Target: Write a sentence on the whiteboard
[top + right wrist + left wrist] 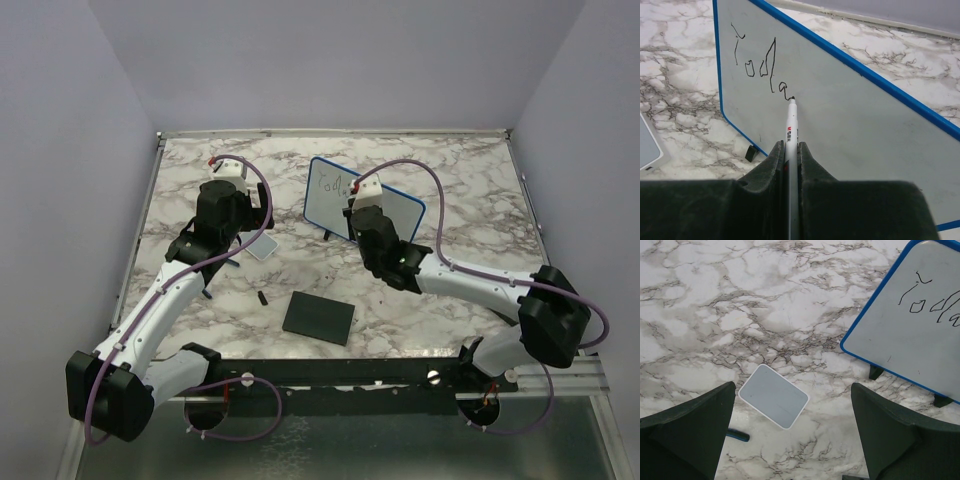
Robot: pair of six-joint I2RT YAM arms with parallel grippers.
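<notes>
Right pincer (790, 148) pinches the marker (791, 122) against the whiteboard (855, 120); left pincer (792, 390) spread wide.

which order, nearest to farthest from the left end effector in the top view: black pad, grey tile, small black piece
1. grey tile, just right of the left end effector
2. small black piece, toward the near edge
3. black pad, near edge, centre

The marble table (470, 200) carries the whiteboard (325, 200), a grey tile (262, 247) and a black pad (318, 317).
</notes>
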